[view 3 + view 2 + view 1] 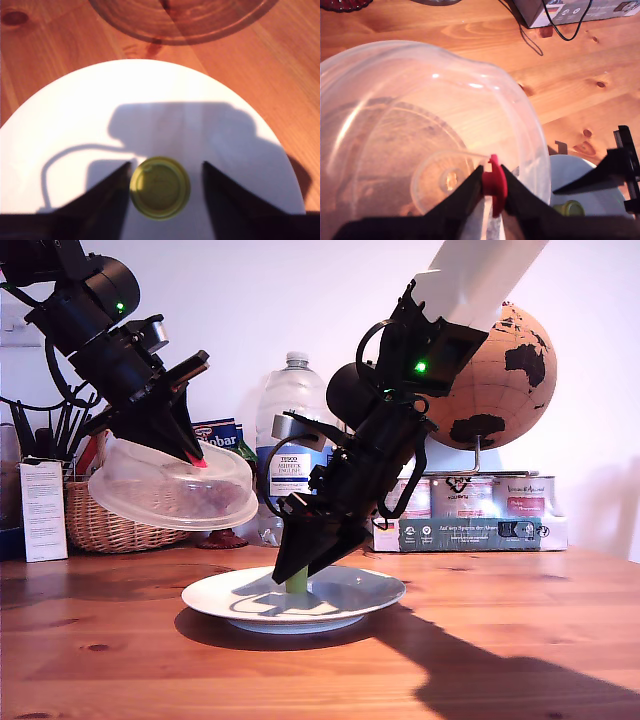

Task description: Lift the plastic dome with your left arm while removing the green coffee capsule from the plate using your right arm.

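We see my first gripper [493,186] clenched on the red tab [494,183] of the plastic dome [172,488], holding it tilted in the air at the exterior view's left, clear of the wooden table [520,630]. The plate [360,592] rests on the table near the middle. On it stands the green coffee capsule [160,187], upright between the jaws of my second gripper [166,186]. Those jaws stand apart around it; one seems to touch the rim, the other does not.
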